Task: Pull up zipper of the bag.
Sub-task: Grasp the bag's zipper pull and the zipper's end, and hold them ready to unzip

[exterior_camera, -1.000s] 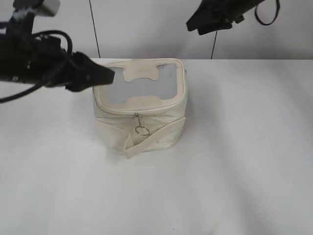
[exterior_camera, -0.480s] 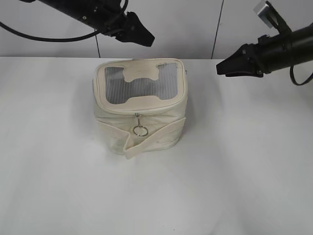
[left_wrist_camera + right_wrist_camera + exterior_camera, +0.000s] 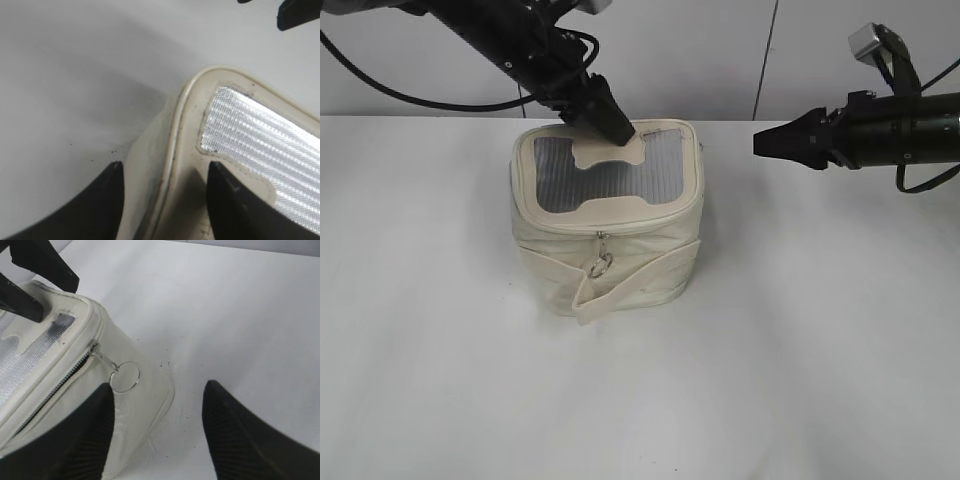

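Left pincer (image 3: 615, 128) in the exterior view sits at the far rim of the bag (image 3: 608, 225), about 12 o'clock of the grey mesh top, and seems to touch it there; whether its fingers are spread I cannot tell from this view. Right pincer (image 3: 768, 143) hovers clear of the bag at about 3 o'clock, with its tip pointing toward the bag; its state is also unclear here. The bag stands upright in the middle of the white bench (image 3: 820, 350). The zipper (image 3: 605, 225) runs around the top rim, and 1 silver ring pull (image 3: 602, 265) hangs on the front face at 6 o'clock.

From the left wrist view, the left pincer (image 3: 162, 200) is spread, with 1 finger on each side of the rim of the bag (image 3: 187, 125) at a corner, so it seems ready to hold the bag steady.

From the right wrist view, the right pincer (image 3: 157, 435) is spread and holds nothing. The ring pull (image 3: 125, 376) lies just ahead at about 11 o'clock, at the end of the zipper (image 3: 55, 390) track, which runs away toward 8 o'clock. I judge the right arm is nearer to this pull, and the track there looks closed.
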### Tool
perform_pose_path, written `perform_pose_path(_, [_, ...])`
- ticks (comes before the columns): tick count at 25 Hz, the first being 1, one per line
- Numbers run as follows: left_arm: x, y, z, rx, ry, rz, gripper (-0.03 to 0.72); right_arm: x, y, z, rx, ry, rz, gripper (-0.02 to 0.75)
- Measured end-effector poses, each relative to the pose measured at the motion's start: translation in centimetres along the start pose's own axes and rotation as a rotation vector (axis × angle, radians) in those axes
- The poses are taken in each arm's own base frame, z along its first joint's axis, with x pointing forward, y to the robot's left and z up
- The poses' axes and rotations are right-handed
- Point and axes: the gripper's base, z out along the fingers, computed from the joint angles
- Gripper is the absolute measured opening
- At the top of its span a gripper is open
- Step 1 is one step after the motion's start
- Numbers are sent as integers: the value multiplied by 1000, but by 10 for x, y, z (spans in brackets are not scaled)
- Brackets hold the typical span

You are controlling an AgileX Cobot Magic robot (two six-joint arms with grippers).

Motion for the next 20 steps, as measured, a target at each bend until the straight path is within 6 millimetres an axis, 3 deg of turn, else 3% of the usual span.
perform_pose_path(2, [2,1,0,-11,18,9,370,1,1,2,-4,3,-26,452])
perform_pose_path(6, [2,1,0,-22,46,27,123,1,12,10,-29,14,-106,453])
perform_pose_path(8, [3,0,0,-22,51,31,62,3,18,15,-31,33,-144,452])
perform_pose_path(14, [2,0,1,-21,53,27,49,10,40,39,41,128,-249,453])
perform_pose_path(20, [2,0,1,-21,53,17,48,12,46,46,75,151,-278,453])
